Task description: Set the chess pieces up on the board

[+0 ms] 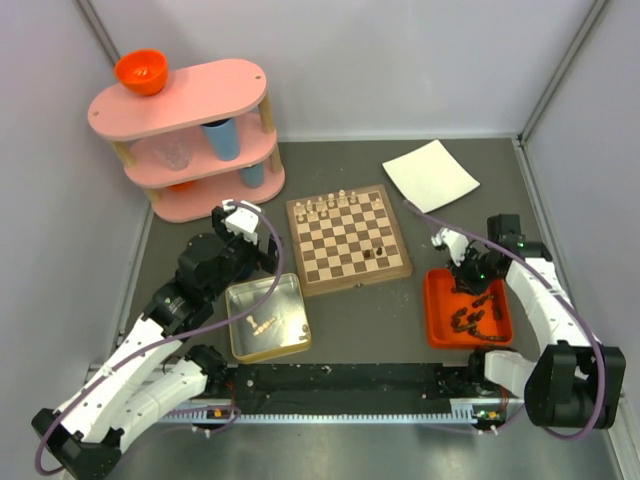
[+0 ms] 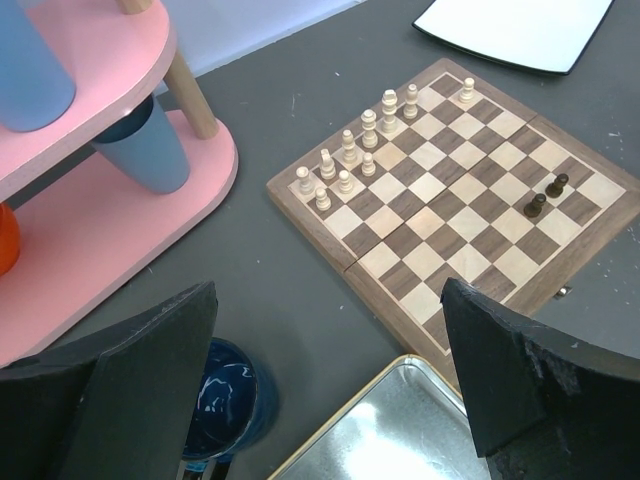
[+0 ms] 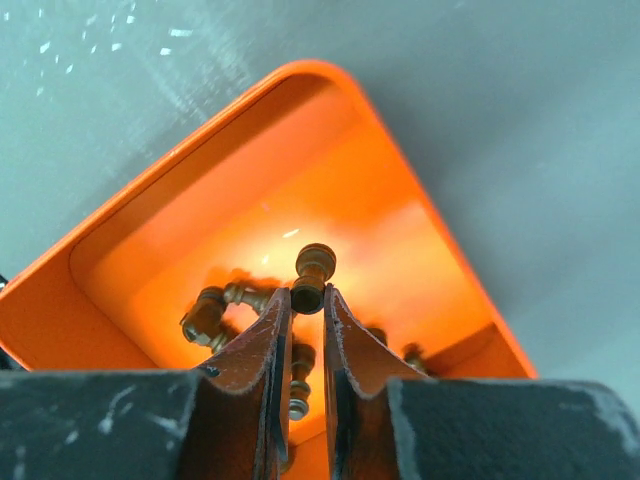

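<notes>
The chessboard (image 1: 348, 240) lies mid-table, with several cream pieces (image 2: 368, 130) along its far edge and two dark pieces (image 2: 547, 196) near its right side. My right gripper (image 3: 306, 296) is over the orange tray (image 1: 436, 330), shut on a dark brown piece (image 3: 312, 275) at its fingertips. Several more dark pieces (image 3: 208, 316) lie in the tray below. My left gripper (image 2: 330, 380) is open and empty, hovering between the board and the silver tin (image 1: 266, 316).
The tin holds a few cream pieces (image 1: 265, 323). A pink tiered shelf (image 1: 180, 130) with blue cups and an orange bowl stands at the back left. A white sheet (image 1: 430, 174) lies at the back right. A dark blue bowl (image 2: 222, 398) sits under my left gripper.
</notes>
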`<action>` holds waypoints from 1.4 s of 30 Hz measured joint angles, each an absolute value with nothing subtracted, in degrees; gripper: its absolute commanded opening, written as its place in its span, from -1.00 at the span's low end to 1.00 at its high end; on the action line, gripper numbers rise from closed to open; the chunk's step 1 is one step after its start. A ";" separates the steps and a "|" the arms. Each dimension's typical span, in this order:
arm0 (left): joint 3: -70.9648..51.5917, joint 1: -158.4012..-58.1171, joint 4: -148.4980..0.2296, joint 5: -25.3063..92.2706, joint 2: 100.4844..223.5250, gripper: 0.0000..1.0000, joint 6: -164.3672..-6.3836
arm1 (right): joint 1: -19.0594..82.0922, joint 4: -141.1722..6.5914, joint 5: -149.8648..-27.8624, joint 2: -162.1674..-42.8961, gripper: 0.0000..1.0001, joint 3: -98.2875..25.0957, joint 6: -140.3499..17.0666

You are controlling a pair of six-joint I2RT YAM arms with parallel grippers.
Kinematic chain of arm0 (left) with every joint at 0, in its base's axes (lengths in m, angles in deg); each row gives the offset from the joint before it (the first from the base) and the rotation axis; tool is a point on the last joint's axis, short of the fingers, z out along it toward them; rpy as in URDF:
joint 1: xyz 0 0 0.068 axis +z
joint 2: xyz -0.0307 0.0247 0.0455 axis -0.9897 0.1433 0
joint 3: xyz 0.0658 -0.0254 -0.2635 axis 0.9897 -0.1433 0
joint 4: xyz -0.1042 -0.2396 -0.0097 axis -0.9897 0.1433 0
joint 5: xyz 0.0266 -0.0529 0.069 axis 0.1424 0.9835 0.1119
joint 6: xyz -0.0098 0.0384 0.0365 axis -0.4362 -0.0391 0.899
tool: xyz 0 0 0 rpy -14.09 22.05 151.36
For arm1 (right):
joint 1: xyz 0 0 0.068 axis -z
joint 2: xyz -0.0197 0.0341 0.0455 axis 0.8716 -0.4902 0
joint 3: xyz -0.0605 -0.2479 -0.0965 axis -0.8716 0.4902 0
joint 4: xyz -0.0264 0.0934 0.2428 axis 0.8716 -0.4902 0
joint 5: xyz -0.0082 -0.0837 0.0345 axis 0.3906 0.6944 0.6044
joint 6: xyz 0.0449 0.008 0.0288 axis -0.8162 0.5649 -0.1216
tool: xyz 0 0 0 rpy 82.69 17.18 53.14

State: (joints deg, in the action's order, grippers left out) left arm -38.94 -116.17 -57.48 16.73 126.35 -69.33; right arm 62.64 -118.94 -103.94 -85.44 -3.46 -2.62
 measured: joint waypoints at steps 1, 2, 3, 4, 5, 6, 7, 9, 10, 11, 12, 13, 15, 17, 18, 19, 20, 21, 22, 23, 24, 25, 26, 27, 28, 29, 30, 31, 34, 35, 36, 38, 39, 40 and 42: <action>-38.94 -116.17 -57.53 16.73 126.37 0.98 -69.33 | 62.64 -118.81 -104.03 -84.93 -0.92 -4.32 -3.28; -38.94 -116.17 -57.53 16.73 126.39 0.98 -69.35 | 62.62 -118.49 -104.16 -84.43 -0.92 -4.97 -3.91; -38.96 -116.17 -57.51 16.66 126.43 0.98 -69.35 | 62.64 -118.18 -104.34 -83.97 -0.92 -5.32 -4.57; -38.96 -116.17 -57.53 16.62 126.48 0.98 -69.33 | 62.64 -118.00 -104.55 -83.60 -0.93 -5.50 -5.03; -38.96 -116.17 -57.53 16.58 126.50 0.98 -69.33 | 62.64 -118.03 -104.88 -83.27 -0.93 -5.69 -5.53; -38.96 -116.17 -57.51 16.58 126.50 0.98 -69.33 | 62.64 -118.03 -105.39 -82.95 -0.93 -5.89 -6.18; -38.98 -116.17 -57.53 16.55 126.50 0.98 -69.33 | 62.62 -118.11 -106.11 -82.71 -0.93 -6.17 -7.08; -39.01 -116.17 -57.53 16.55 126.50 0.98 -69.33 | 62.62 -118.22 -108.10 -82.25 -0.92 -7.24 -8.74; -39.01 -116.17 -57.53 16.58 126.52 0.98 -69.33 | 62.51 -118.31 -109.17 -82.09 -0.92 -8.07 -9.73; -39.01 -116.17 -57.53 16.58 126.52 0.98 -69.33 | 62.34 -118.27 -110.15 -82.07 -0.92 -8.99 -10.49; -39.01 -116.17 -57.53 16.58 126.52 0.98 -69.33 | 62.10 -118.31 -111.42 -82.18 -0.92 -10.19 -11.50; -39.01 -116.17 -57.53 16.55 126.59 0.98 -69.33 | 61.44 -118.22 -112.71 -82.64 -0.92 -11.94 -12.57; -39.03 -116.17 -57.53 16.42 126.72 0.98 -69.30 | 59.98 -117.87 -114.59 -84.28 -0.92 -14.85 -13.97; -39.03 -116.17 -57.53 16.03 126.78 0.98 -69.28 | 58.08 -116.96 -115.77 -87.05 -0.91 -17.63 -15.04; -39.03 -116.17 -57.53 15.70 126.78 0.98 -69.24 | 57.07 -116.45 -115.92 -88.61 -0.90 -18.65 -15.54; -39.07 -116.17 -57.57 15.18 126.78 0.98 -69.13 | 55.34 -115.71 -115.92 -90.77 -0.90 -19.94 -16.13; -39.11 -116.17 -57.68 14.87 126.76 0.98 -69.11 | 54.05 -115.23 -115.88 -92.26 -0.90 -20.69 -16.52; -39.22 -116.17 -57.81 14.46 126.76 0.98 -69.04 | 52.33 -114.97 -115.55 -94.09 -0.89 -21.58 -16.89; -39.35 -116.17 -57.97 13.89 126.76 0.98 -68.93 | 50.69 -114.73 -115.37 -95.86 -0.88 -22.39 -17.11; -39.44 -116.17 -57.97 13.52 126.76 0.98 -68.85 | 48.94 -114.46 -115.20 -97.92 -0.88 -23.44 -17.31; -39.62 -116.17 -58.21 12.90 126.76 0.98 -68.67 | 47.39 -114.11 -114.78 -99.82 -0.88 -24.27 -17.46; -39.77 -116.17 -58.34 12.31 126.76 0.98 -68.47 | 46.01 -113.72 -114.15 -101.90 -0.87 -25.12 -17.57; -39.90 -116.17 -58.42 11.83 126.76 0.98 -68.28 | 45.07 -113.35 -113.67 -103.40 -0.87 -25.69 -17.59; -40.10 -116.17 -58.45 11.24 126.74 0.98 -68.06 | 43.78 -112.78 -112.97 -105.41 -0.87 -26.37 -17.70; -40.21 -116.17 -58.47 10.72 126.74 0.98 -67.91 | 43.19 -112.41 -112.55 -106.53 -0.86 -26.61 -17.86; -40.32 -116.17 -58.47 10.24 126.74 0.98 -67.80 | 42.27 -112.17 -111.96 -108.17 -0.86 -27.00 -17.97; -40.40 -116.17 -58.51 9.80 126.72 0.98 -67.64 | 41.70 -112.04 -111.37 -109.15 -0.86 -27.22 -18.01; -40.40 -116.17 -58.56 9.28 126.72 0.98 -67.58 | 41.18 -111.93 -110.72 -110.18 -0.85 -27.53 -18.03; -40.47 -116.17 -58.80 8.40 126.70 0.98 -67.38 | 39.93 -111.45 -108.90 -112.41 -0.85 -27.88 -18.07; -40.51 -116.17 -58.82 8.14 126.70 0.98 -67.34 | 39.63 -111.32 -108.27 -113.04 -0.85 -28.05 -18.25; -40.54 -116.17 -58.82 7.92 126.67 0.98 -67.23 | 39.41 -111.23 -107.83 -113.63 -0.85 -28.31 -18.47; -40.64 -116.17 -58.82 7.66 126.54 0.98 -67.14 | 39.26 -111.05 -106.78 -114.66 -0.84 -28.99 -18.69; -40.71 -116.17 -58.84 7.57 126.45 0.97 -67.05 | 39.26 -110.97 -106.26 -115.10 -0.84 -29.41 -18.91; -40.71 -116.17 -58.84 7.55 126.37 0.97 -66.99 | 39.26 -110.79 -105.82 -115.51 -0.84 -29.78 -18.99; -40.71 -116.17 -58.86 7.55 126.32 0.97 -66.94 | 39.10 -110.66 -105.04 -116.26 -0.83 -30.43 -19.10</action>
State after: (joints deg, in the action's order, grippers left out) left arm -40.71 -116.17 -58.86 7.55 126.32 -66.94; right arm 39.10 -110.66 -105.04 -116.26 -30.43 -19.10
